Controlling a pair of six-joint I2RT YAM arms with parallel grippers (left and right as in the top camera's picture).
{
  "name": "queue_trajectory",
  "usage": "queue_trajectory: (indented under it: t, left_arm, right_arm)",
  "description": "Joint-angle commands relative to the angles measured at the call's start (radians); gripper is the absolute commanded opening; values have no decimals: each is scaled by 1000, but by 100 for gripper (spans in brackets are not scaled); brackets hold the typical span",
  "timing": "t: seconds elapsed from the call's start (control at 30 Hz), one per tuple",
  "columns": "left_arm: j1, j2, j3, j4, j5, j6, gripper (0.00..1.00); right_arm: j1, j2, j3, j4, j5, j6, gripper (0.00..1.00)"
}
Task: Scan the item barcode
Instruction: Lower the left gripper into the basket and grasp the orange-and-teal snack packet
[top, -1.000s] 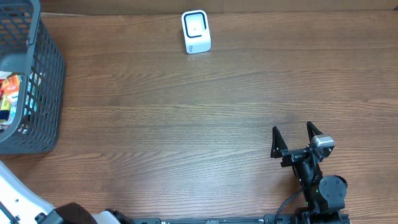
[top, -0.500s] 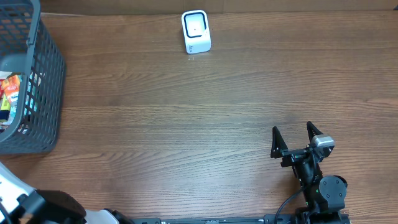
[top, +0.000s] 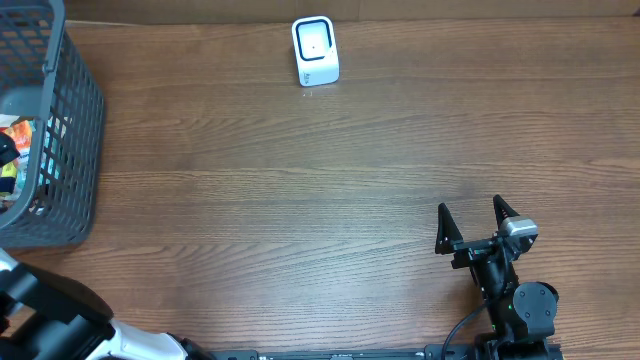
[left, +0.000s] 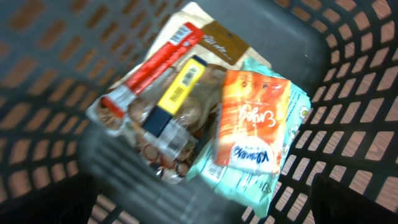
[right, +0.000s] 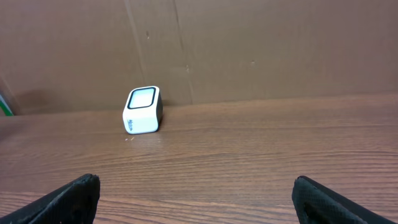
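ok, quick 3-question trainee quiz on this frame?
1. True or false: the scanner stands inside the basket.
2. The right gripper is: A) shut on a packet, B) empty with jaws open, C) out of view.
3. Which wrist camera looks down into the basket at the orange packet?

Key: 1 false, it stands on the table at the far edge; 2 B; 3 left.
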Motion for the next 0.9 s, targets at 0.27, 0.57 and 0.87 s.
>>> queue_trajectory:
  t: [0.27, 0.57, 0.87]
  left_arm:
    - [1, 201, 17, -3, 204, 169, 100]
    - [-15, 278, 17, 15, 205, 216, 100]
    - [-58, 295, 5, 58, 139, 216, 100]
  right_arm:
    - [-4, -12, -11, 3, -1, 3, 100]
    - [-4, -12, -11, 3, -1, 3, 100]
    - [-4, -12, -11, 3, -1, 3, 100]
